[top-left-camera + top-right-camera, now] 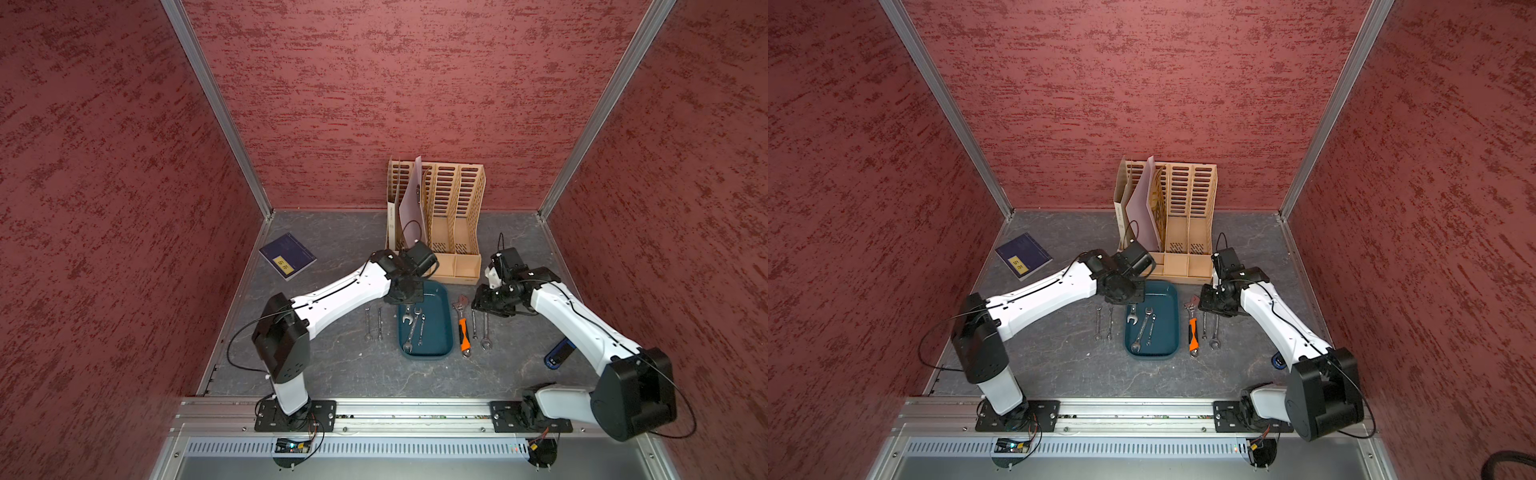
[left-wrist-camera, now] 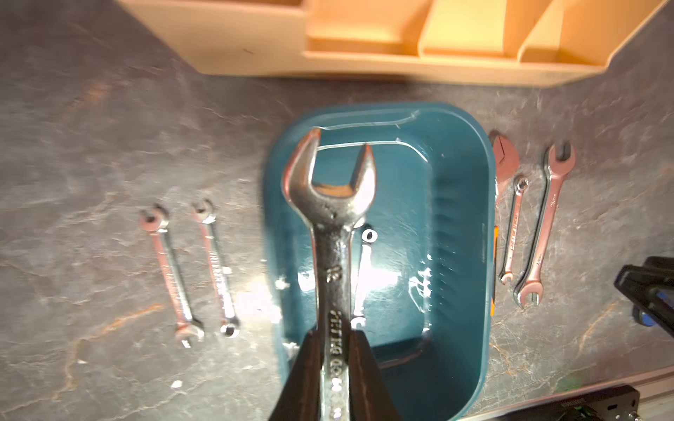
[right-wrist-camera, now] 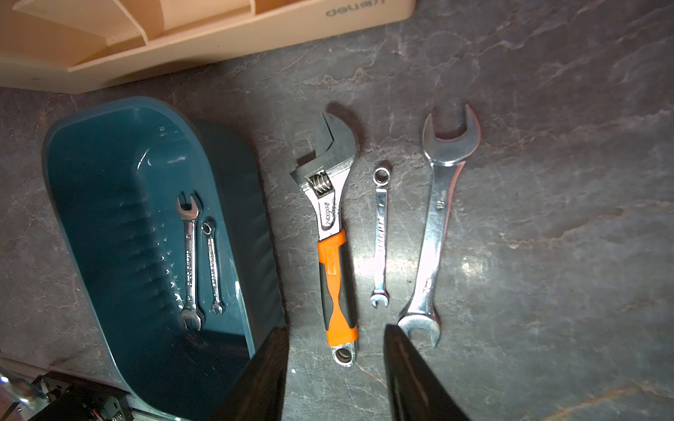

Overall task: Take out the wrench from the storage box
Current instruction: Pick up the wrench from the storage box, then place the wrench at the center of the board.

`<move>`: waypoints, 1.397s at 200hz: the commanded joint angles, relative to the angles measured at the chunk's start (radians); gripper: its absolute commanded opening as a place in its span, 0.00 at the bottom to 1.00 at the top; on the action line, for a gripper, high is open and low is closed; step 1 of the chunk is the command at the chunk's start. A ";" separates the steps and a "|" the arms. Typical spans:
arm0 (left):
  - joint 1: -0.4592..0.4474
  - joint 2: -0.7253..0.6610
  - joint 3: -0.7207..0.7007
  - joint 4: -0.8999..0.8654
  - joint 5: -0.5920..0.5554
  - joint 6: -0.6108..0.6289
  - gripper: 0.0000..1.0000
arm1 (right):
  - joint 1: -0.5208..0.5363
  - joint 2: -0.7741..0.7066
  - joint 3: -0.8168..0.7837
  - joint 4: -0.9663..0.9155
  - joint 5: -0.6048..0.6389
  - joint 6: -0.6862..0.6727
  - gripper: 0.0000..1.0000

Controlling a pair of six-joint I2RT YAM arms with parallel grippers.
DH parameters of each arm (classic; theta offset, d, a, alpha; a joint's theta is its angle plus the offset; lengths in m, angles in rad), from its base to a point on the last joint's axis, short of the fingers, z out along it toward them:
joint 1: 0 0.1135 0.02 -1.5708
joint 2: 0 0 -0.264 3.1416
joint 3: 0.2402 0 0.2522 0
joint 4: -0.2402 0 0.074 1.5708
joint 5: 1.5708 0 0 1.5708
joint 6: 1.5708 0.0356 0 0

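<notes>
The left gripper [image 2: 333, 350] has its jaws pinched on the shank of a large open-ended wrench [image 2: 330, 204], whose forked head sticks out beyond the fingertips above the inside of the storage box [image 1: 439, 328], towards the box's rear left part in both top views. The box lies near the middle of the tabletop [image 1: 332, 374], just in front of the beige file organiser [image 1: 455, 216] that stands at the rear edge. Two smaller wrenches lie side by side on the box's floor, a longer one [image 3: 189, 262] and a shorter one [image 3: 212, 269]. The right gripper [image 3: 335, 330] hangs with its jaws spread and nothing between them over the bare table to the right of the box, above the handle end of an orange-handled adjustable wrench [image 3: 328, 218]. A thin spanner [image 3: 380, 233] and a broad double-ended spanner [image 3: 436, 226] lie beside it. Two slim spanners [image 1: 368, 324] [image 1: 380, 324] lie left of the box, and a dark blue book [image 1: 287, 255] lies near the rear left corner
</notes>
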 commanded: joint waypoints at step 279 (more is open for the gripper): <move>0.340 -0.162 -0.598 0.300 0.032 0.144 0.35 | 0.517 0.319 0.218 0.021 0.076 0.264 0.47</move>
